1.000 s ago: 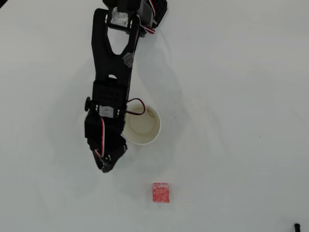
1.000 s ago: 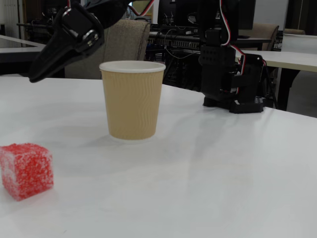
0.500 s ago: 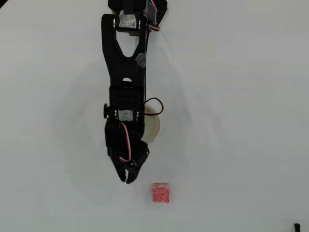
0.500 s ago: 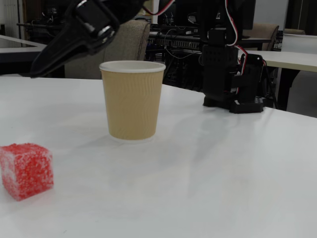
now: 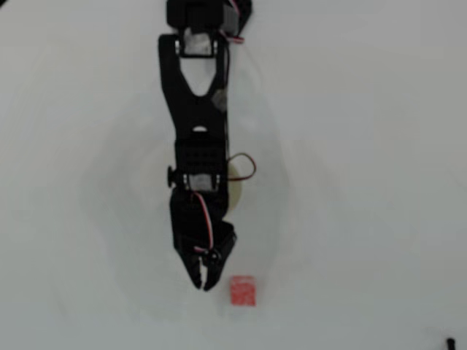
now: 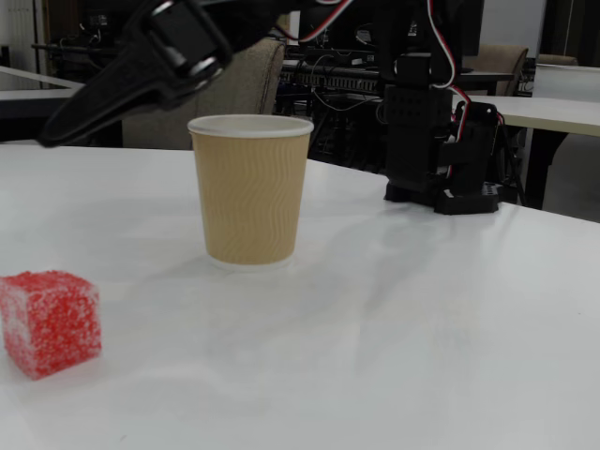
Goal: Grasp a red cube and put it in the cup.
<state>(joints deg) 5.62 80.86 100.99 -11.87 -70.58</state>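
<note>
Hovering, nearly closed and empty, one hand (image 5: 204, 286) beside one red cube (image 5: 242, 290); one cup (image 6: 250, 189).

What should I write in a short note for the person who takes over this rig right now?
Gripper: empty, raised above the table, jaws nearly closed; whether fully shut is unclear.
Red cube: lies free on the table, just right of the gripper tip in the overhead view, not touched.
Cup: upright, mostly hidden under the arm in the overhead view; the inside cannot be seen.
Done: only the approach toward the cube.
Left: open the jaws, lower, grasp the cube, lift, drop it in the cup.
</note>
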